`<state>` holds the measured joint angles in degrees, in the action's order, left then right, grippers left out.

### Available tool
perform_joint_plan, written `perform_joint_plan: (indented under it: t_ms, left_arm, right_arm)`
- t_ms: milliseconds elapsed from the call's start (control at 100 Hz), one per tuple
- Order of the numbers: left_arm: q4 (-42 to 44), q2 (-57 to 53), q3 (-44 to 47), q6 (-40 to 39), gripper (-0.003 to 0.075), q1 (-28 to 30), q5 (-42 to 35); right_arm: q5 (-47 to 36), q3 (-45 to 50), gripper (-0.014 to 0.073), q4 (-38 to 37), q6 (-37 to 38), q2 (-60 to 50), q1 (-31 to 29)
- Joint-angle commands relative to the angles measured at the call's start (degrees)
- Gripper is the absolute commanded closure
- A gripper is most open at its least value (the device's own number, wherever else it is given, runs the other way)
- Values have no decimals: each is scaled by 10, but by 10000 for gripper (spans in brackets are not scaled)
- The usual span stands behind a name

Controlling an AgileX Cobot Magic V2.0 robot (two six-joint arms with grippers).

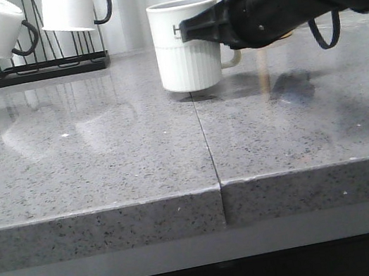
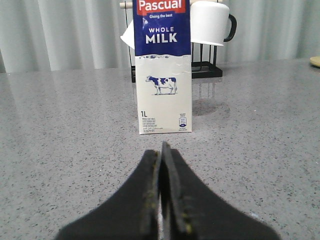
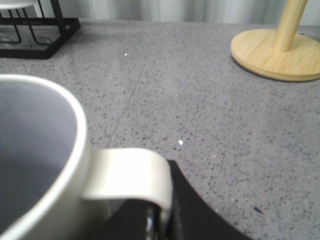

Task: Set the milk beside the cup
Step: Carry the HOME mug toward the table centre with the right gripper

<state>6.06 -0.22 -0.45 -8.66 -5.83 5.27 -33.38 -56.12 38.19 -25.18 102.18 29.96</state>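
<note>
Standing upright, milk (image 2: 164, 75) facing the left jaws' closed tips; right jaws clamped on cup (image 1: 186, 45) handle.

I see a glossy speckled stone table (image 1: 104, 166), a smooth glazed ceramic cup (image 1: 187, 52) (ribbed lower down), printed paperboard milk (image 2: 164, 70), and a matt wooden stand (image 3: 280, 47) beyond the cup.

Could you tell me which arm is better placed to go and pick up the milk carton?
Left. The left gripper, shut and empty, faces the milk carton directly. The right gripper is closed on the ribbed mug's handle, far from the carton.
</note>
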Motion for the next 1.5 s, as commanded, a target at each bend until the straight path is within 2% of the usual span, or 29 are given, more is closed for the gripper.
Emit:
perform_joint_plan:
  t_ms: [0,530,670,860,960,1490]
  left_arm:
    - [-2,-19,30,-4,741,1,-42]
    - [-2,-19,30,-4,741,1,-42]
    - [-2,-19,30,-4,741,1,-42]
    - [-2,-19,30,-4,741,1,-42]
    - [-2,-19,30,-4,741,1,-42]
    - [-2,-19,30,-4,741,1,-42]
  right_arm:
    - [-50,-18,705,-6,-8,-25,5]
    - [-44,-17,697,-4,-8,-10,7]
    - [-33,-17,608,-3,-8,-9,8]
    - [-28,-16,378,-3,-8,-9,8]
    - [-28,-12,314,-3,-8,-9,8]
    - [-36,80,316,-2,3,-97,8]
